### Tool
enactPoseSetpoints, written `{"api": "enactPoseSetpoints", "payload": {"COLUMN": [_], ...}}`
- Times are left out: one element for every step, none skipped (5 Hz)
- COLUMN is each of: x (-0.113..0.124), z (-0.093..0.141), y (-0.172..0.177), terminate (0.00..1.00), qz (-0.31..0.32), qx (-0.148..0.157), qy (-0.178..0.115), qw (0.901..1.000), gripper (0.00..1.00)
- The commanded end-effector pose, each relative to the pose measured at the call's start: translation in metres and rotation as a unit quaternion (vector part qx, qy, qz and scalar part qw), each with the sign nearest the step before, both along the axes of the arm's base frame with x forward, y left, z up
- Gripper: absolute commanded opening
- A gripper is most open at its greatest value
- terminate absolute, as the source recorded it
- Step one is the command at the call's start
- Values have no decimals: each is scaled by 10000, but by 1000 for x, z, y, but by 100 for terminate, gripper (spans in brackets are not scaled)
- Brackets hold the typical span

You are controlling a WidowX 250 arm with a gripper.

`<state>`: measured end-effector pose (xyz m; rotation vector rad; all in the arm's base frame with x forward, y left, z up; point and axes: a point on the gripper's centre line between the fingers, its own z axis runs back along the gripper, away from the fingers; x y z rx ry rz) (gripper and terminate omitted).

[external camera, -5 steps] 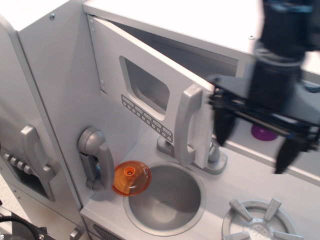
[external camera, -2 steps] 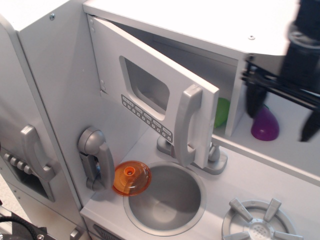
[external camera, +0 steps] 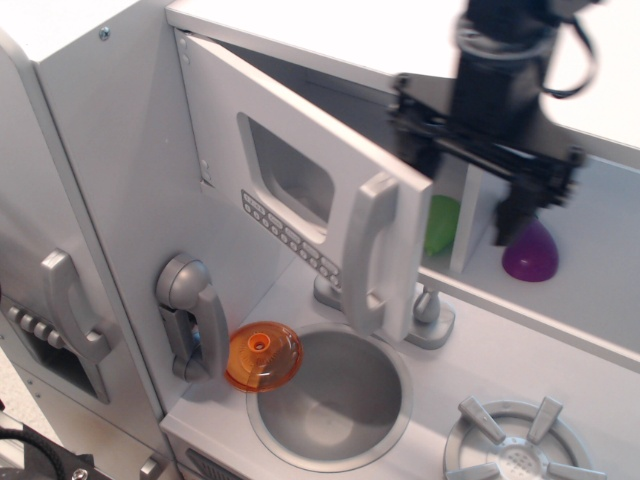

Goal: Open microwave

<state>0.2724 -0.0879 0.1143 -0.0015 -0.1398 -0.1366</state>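
Microwave (external camera: pixel 300 190) sits at your eleven o'clock under the cabinet top, its door hinged on the left and swung partway out, the vertical silver handle (external camera: pixel 366 255) on the free edge. Your gripper (external camera: pixel 470 190) hangs at one o'clock with fingers spread wide; one finger looks tucked behind the door's free edge, the other in front of the purple object (external camera: pixel 530 250) on the shelf. Watch that far finger: sweep it sideways and you could knock the purple piece or the green object (external camera: pixel 440 222) beside the divider. If the near finger slips off the thin door edge, the door may stall half open. The frame is blurred, so contact is uncertain.
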Motion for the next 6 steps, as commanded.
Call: {"api": "enactPoseSetpoints", "payload": {"x": [-33,-61,-85,-93,-90,-85], "z": [10,8,9,18,38,50], "y": [41,68,96,111,95,83], "terminate": [0,0,0,0,0,0], "qz": [126,160,136,111,121,81], "qx": [-2,-15,60,61,-176,-259], "qy": [-77,124,37,-99,-101,-92], "qw": [9999,9998,9999,9999,9997,9996], "gripper": [100,100,100,100,100,100]}}
